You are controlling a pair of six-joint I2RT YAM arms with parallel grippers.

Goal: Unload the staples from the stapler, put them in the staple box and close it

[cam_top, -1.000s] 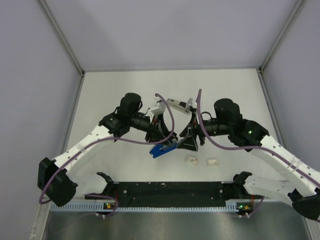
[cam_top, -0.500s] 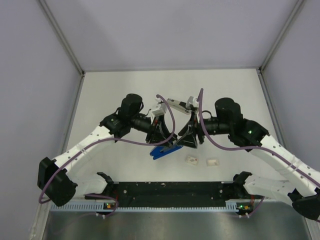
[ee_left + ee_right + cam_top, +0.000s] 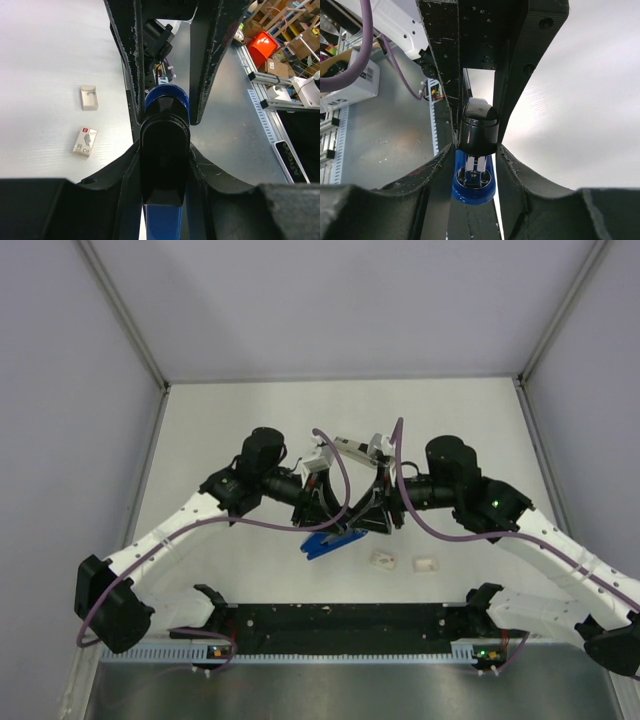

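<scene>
1. Stapler (image 3: pixel 330 538), blue base and black top, is near the middle of the table (image 3: pixel 480 420), between the two arms. It is held well above the surface.
2. Left gripper (image 3: pixel 320 510) is clamped on it from the left, with its fingers (image 3: pixel 125 50) tight against both sides of the black top.
3. Right gripper (image 3: pixel 372 518) grips the other end. Its fingers (image 3: pixel 440 60) sit snug on the black cap, with the blue base showing below.
4. White box (image 3: pixel 383 560) and second box (image 3: pixel 425 564) lie near the stapler's right side, not touching it.
</scene>
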